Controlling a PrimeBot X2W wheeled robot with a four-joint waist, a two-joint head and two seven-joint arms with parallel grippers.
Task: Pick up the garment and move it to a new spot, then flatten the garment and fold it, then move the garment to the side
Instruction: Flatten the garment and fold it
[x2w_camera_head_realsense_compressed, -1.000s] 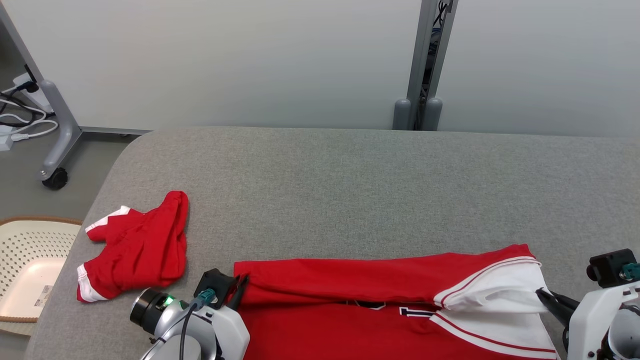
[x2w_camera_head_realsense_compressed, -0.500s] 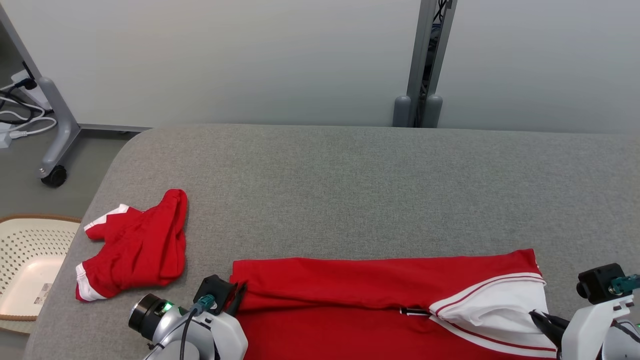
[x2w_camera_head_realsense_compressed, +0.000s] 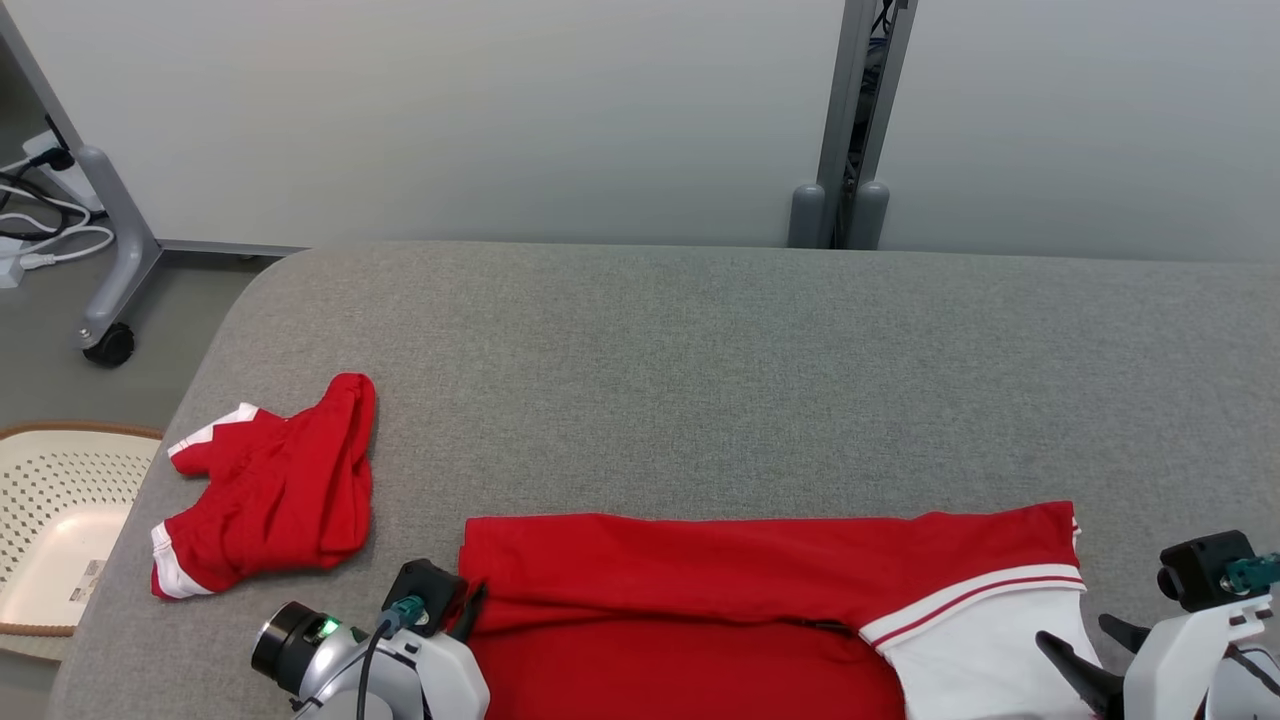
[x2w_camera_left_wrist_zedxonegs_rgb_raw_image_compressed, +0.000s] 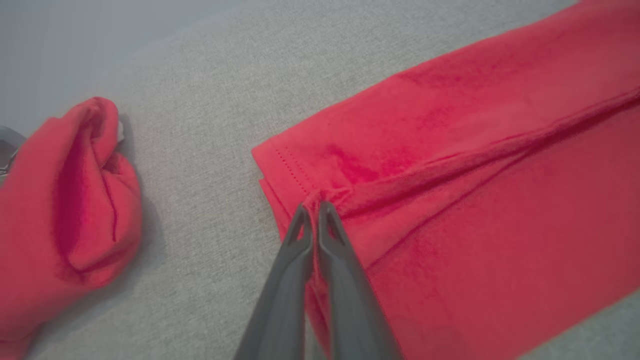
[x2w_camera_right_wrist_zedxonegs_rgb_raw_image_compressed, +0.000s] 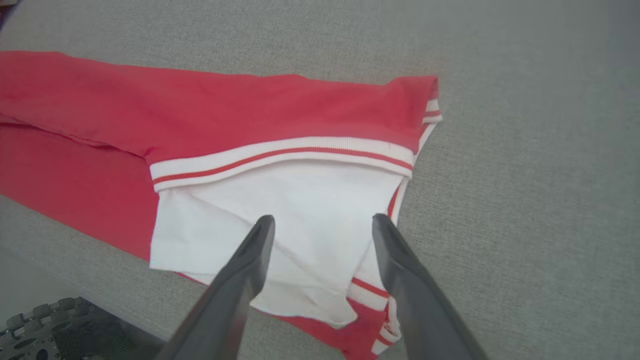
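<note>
Garment (x2w_camera_head_realsense_compressed: 700, 570) lay folded lengthwise along the worktop's (x2w_camera_head_realsense_compressed: 700, 380) near edge, left jaws pressed together pinching its red hem corner, right jaws spread over the white end, so a one-sided pull could have dragged the fold askew.
</note>
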